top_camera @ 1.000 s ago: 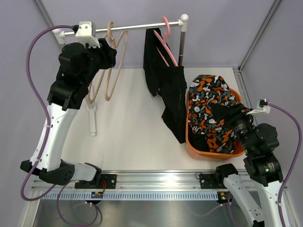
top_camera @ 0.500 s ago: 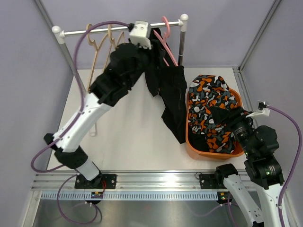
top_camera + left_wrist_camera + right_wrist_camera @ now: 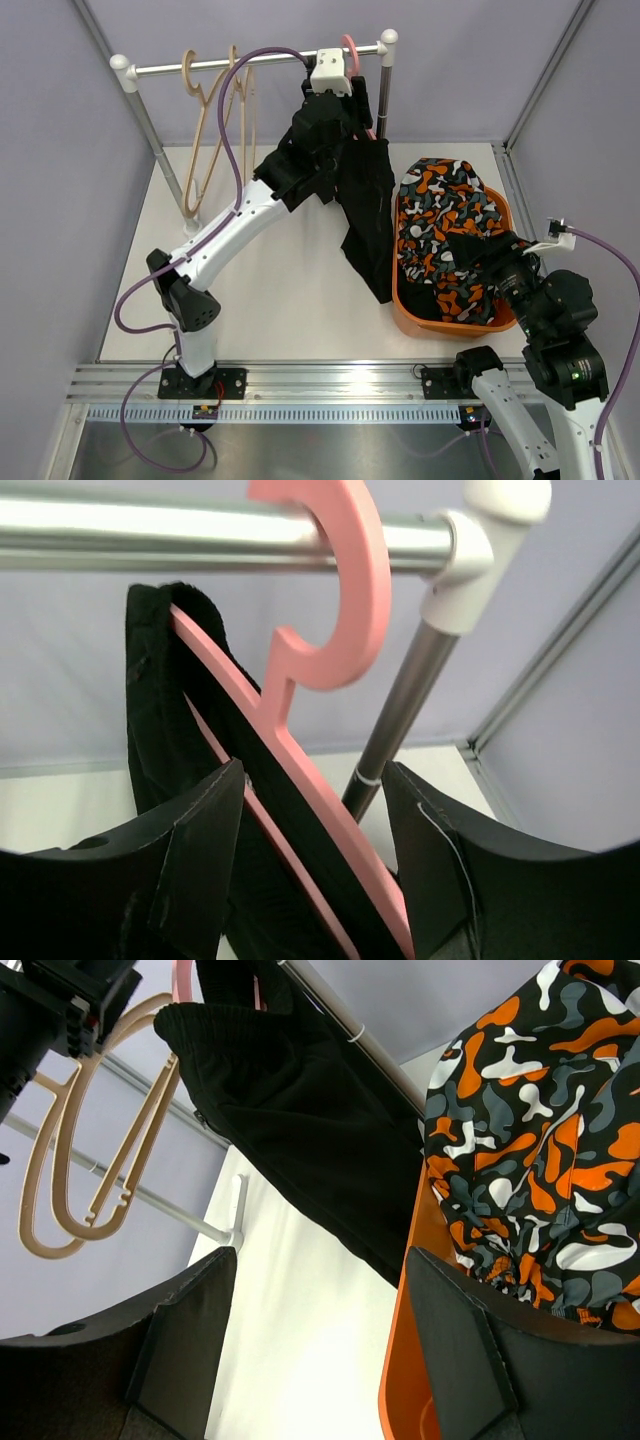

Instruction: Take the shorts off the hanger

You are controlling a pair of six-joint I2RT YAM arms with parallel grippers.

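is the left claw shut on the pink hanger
No, the left claw is open, its two fingers spread wide with the pink hanger passing between them.

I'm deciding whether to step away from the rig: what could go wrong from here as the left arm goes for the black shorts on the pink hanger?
1. The left pincer stands open astride the pink hanger, not the cloth. Closing there would likely grab plastic, and a pull could lift it off the rail.
2. The black shorts hang beside the orange basket, so once freed they may drop on the table.
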